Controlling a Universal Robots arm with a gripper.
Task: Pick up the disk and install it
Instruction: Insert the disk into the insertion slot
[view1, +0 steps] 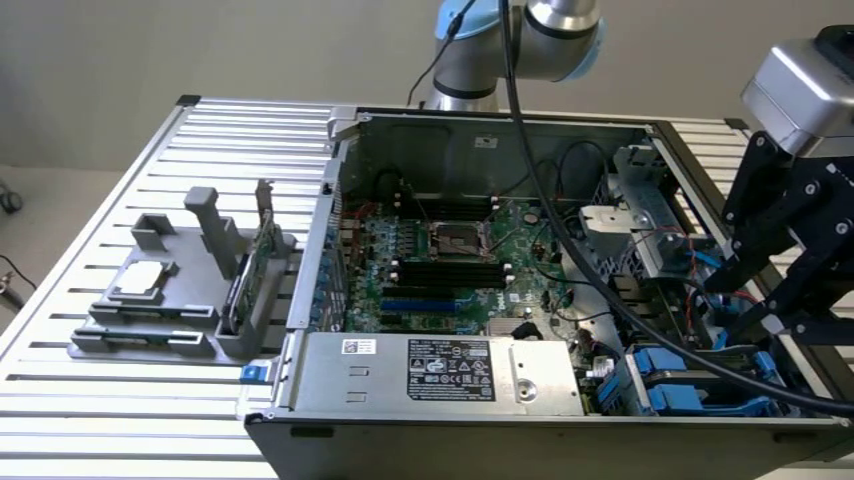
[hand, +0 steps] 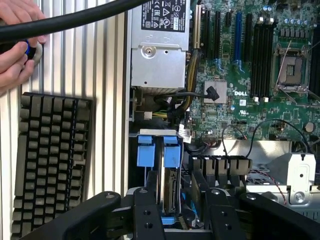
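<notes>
At the exterior view's right, my gripper (view1: 758, 300) hangs spread over the near right corner of the open computer case (view1: 534, 445). Wrist view: the blue-framed disk (hand: 170, 195) stands on edge in the drive bay (hand: 158, 133), between my parted fingers (hand: 145, 215).

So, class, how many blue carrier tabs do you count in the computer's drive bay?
2: one blue tab and a second blue tab beside it, at the bay end nearest the silver power supply. Others may be hidden deeper in.
</notes>
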